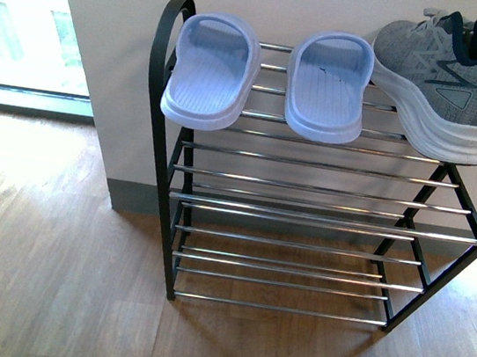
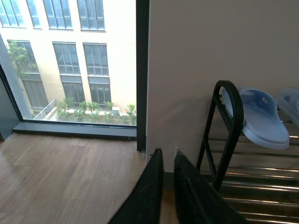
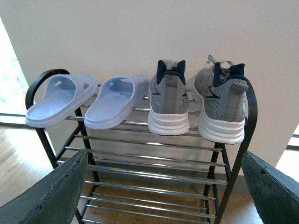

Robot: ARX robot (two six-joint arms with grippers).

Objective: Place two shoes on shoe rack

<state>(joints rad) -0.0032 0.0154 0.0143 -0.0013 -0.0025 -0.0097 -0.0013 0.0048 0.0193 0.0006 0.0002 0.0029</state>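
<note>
Both sneakers (image 3: pixel 196 105) sit atop the rack (image 3: pixel 140 161); left claw (image 2: pixel 167 186) narrow, right claw (image 3: pixel 163 191) wide.

Daylight floods from the overexposed window (image 1: pixel 30 16), gleaming on the rack rods (image 1: pixel 304 214); close fingers (image 3: pixel 51 191) look perhaps blurred.

This looks like a home entryway or hallway corner. A shoe rack (image 1: pixel 304 214) of black frame and silver rods stands on a wood-plank floor (image 1: pixel 39 266) against a plain cream wall (image 3: pixel 140 32), holding pale blue slippers (image 1: pixel 213 73) and grey sneakers (image 3: pixel 170 100). Beside it, a floor-height window (image 2: pixel 70 60) looks out on an apartment-style building with shrubs below.
</note>
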